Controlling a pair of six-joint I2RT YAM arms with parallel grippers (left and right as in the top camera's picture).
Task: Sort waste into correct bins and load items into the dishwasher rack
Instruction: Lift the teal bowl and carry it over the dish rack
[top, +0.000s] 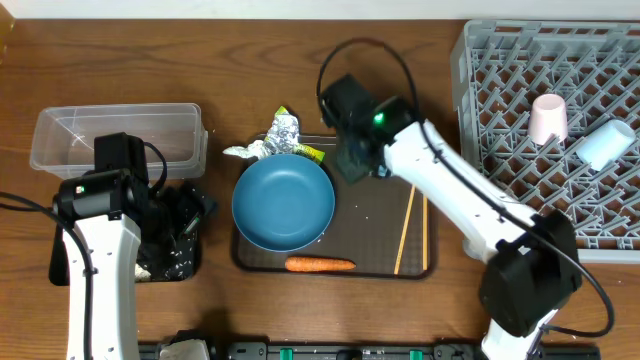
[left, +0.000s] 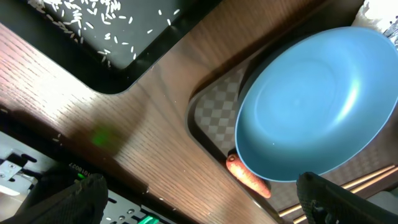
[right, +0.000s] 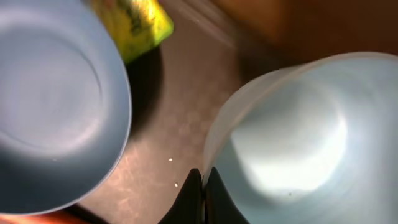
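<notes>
1. Right pincer (right: 203, 186): my fingertips are pressed together on the rim of the small pale blue bowl (right: 292, 137). The rim runs straight into the seam between them, so I record it as clamped.
2. That bowl is held in the air above the dark brown serving tray (right: 180, 124), just beside the large dark blue bowl (top: 284, 203). In the overhead view my right wrist hides it.
3. Left pincer (left: 199, 193): fingers spread wide apart, gripping nothing. It hangs above the wooden surface (left: 137, 124), between the black tray (left: 143, 37) and the serving tray.
4. Rice grains (left: 74, 15) lie scattered in the black tray. The clear tub (top: 115, 135) sits on its far side.
5. The carrot (top: 320, 265) lies along the serving tray's near edge, with one end under the large bowl's rim.
6. Two chopsticks (top: 405, 232) lie side by side on the tray's right part.
7. Foil (top: 286, 130), yellow-green wrapper (top: 308, 153) and white paper (top: 243, 151) are bunched at the tray's far edge, behind the large bowl.
8. The rack (top: 500, 60) stands at the right of the surface. It holds the whitish-pink cup (top: 548, 118) and the pale blue cup (top: 605, 146), which are near each other but not touching.
</notes>
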